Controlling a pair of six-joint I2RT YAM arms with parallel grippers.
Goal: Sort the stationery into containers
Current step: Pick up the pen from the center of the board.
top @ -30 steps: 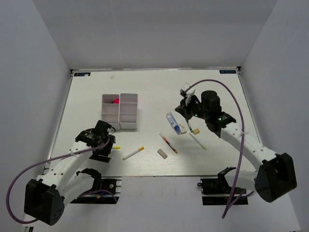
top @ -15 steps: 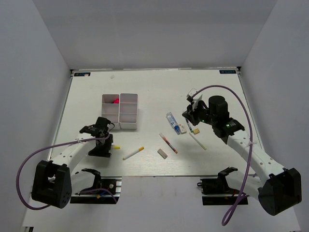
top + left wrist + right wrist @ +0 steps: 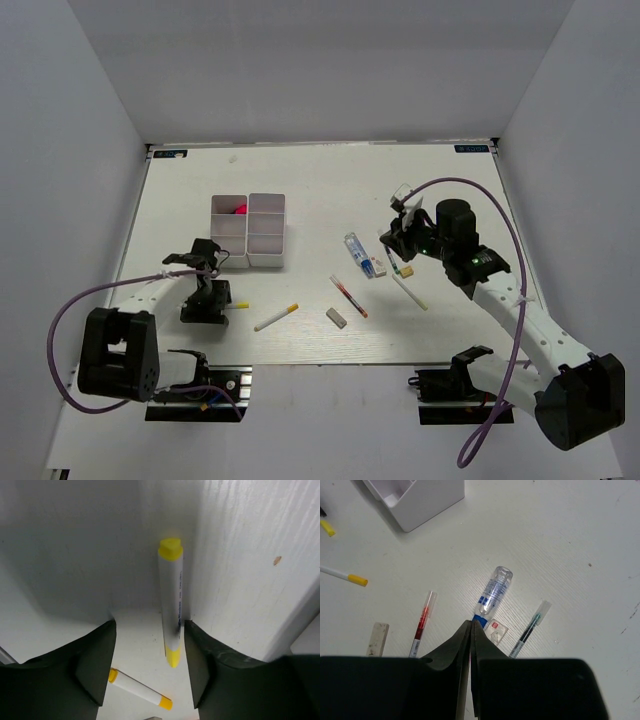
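My left gripper (image 3: 148, 645) is open and low over the table. A white pen with yellow ends (image 3: 171, 600) lies between its jaws, close against the right finger; only its yellow tip (image 3: 240, 305) shows from above. My left gripper (image 3: 205, 298) is in front of the white organizer (image 3: 248, 230). My right gripper (image 3: 471, 625) is shut and empty, above the clear blue-capped tube (image 3: 495, 587). The red pen (image 3: 421, 620) lies to its left and the green pen (image 3: 532, 627) to its right. My right gripper (image 3: 395, 236) is right of the tube (image 3: 357, 250).
A second white/yellow pen (image 3: 276, 317) and a grey eraser (image 3: 336, 317) lie near the front edge. A small clear case (image 3: 496, 630) sits by the tube's cap. A beige eraser (image 3: 405, 269) lies by the green pen (image 3: 408, 290). A pink item (image 3: 240, 208) is in the organizer's back compartment.
My left gripper has come down around the yellow-ended pen. My right gripper has shifted slightly right and nearer, staying shut.
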